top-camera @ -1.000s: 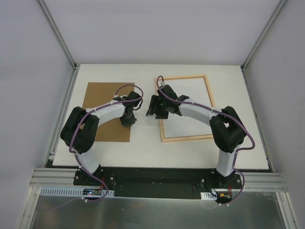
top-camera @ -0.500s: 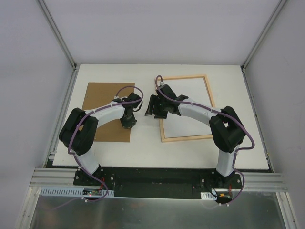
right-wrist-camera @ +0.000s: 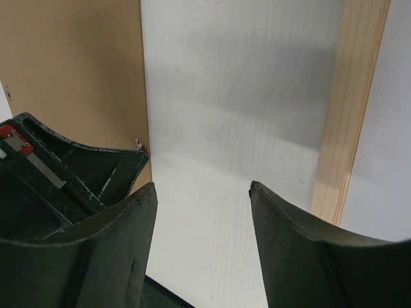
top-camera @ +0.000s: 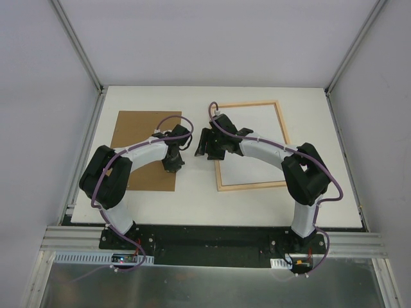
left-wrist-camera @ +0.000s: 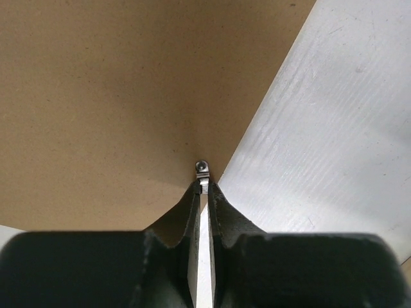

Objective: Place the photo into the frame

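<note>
The frame (top-camera: pixel 282 131), narrow light wood strips, lies flat at the right of the table. Its inside is plain white; I cannot tell whether that is the photo lying face down, and no printed picture shows. In the right wrist view one wooden strip (right-wrist-camera: pixel 350 109) runs down the right side. My right gripper (top-camera: pixel 205 146) hovers open just left of the frame, over white table (right-wrist-camera: pixel 231 96), nothing between its fingers (right-wrist-camera: pixel 202 186). My left gripper (top-camera: pixel 172 165) is at the right edge of the brown backing board (top-camera: pixel 141 138), shut on a small metal tab (left-wrist-camera: pixel 203 169) at that edge.
The backing board (left-wrist-camera: pixel 96 96) lies on the left half of the table and its right edge lies close to my right gripper. White table (left-wrist-camera: pixel 321 141) separates board and frame. The left gripper's body (right-wrist-camera: pixel 64 173) shows beside my right fingers. Grey walls enclose the table.
The left jaws have closed further onto the metal tab, and the left wrist has shifted slightly. The right arm has not moved.
</note>
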### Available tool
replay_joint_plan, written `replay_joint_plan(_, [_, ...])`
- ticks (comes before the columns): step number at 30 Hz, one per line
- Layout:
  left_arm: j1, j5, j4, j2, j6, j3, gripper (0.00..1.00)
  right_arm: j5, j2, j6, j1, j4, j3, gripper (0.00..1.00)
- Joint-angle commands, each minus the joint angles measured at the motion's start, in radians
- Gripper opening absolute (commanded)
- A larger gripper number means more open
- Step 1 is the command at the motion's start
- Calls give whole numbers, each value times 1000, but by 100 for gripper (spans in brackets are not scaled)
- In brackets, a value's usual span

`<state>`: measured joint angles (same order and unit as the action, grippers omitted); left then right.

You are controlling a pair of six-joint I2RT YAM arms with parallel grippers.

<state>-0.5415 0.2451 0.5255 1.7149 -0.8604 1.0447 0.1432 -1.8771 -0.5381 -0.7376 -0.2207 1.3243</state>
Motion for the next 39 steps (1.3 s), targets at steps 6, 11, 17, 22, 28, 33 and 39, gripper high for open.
replay_joint_plan(6, [9, 17, 8, -3, 46, 21, 0, 21, -28, 9, -6, 11, 52, 62])
replay_joint_plan(11, [8, -7, 8, -34, 61, 28, 0, 47, -69, 6, -6, 30, 87, 63])
replay_joint_plan(17, [3, -26, 8, -57, 69, 34, 0, 107, -143, -45, -8, 96, 119, 64])
replay_joint_plan(22, [0, -35, 8, -64, 75, 38, 0, 121, -180, -85, -8, 170, 112, 70])
replay_joint_plan(28, [2, -21, 8, -54, 86, 32, 9, 96, -160, -92, -6, 182, 90, 70])
replay_joint_plan(33, [15, -10, 8, -32, 87, 41, 23, 72, -116, -95, 6, 185, 58, 70])
replay_joint_plan(39, [29, -7, 8, 2, 86, 60, 20, 62, -88, -94, 10, 181, 42, 71])
